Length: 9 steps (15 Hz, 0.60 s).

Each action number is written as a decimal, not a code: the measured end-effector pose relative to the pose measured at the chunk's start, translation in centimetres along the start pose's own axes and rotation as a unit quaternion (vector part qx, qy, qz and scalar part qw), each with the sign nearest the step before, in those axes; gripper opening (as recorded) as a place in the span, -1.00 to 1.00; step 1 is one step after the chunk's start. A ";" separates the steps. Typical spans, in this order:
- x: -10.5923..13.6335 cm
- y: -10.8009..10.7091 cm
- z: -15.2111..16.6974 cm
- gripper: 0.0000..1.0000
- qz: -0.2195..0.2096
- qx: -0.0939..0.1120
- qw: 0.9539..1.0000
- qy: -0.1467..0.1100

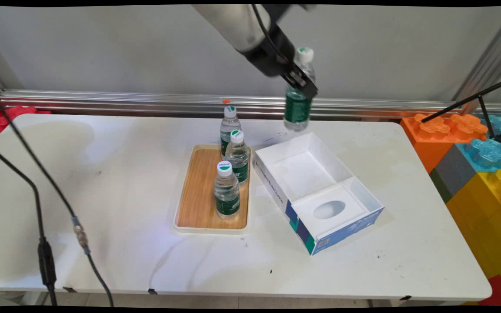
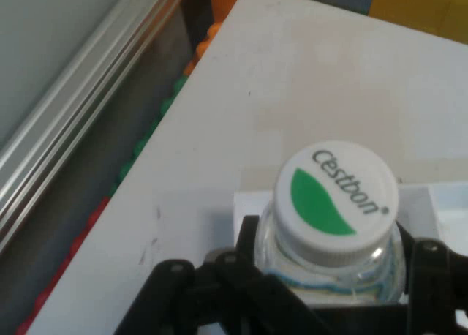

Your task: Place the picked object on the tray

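Note:
My gripper [image 1: 301, 82] is shut on a clear water bottle [image 1: 298, 98] with a green label and white cap, held in the air above the far end of the open white box [image 1: 315, 191]. In the hand view the bottle's cap [image 2: 336, 202] fills the lower middle, above the black fingers [image 2: 431, 276]. Three more such bottles [image 1: 227, 190] [image 1: 238, 157] [image 1: 229, 128] stand in a row on the wooden tray [image 1: 198, 195] to the left of the box.
Black cables [image 1: 41, 208] hang over the table's left part. Coloured foam blocks [image 1: 476, 156] and a black stand leg [image 1: 472, 101] sit past the table's right edge. An aluminium rail [image 1: 146, 102] runs along the wall behind.

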 end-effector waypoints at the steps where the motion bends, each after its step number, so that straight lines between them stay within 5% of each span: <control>1: 0.0 -0.3 -1.4 -1.00 0.001 -0.001 1.000 -0.003; 5: -0.8 -1.8 -6.5 -1.00 0.003 -0.007 1.000 -0.014; 9: -3.5 -3.0 -13.0 -1.00 0.013 -0.036 0.999 -0.022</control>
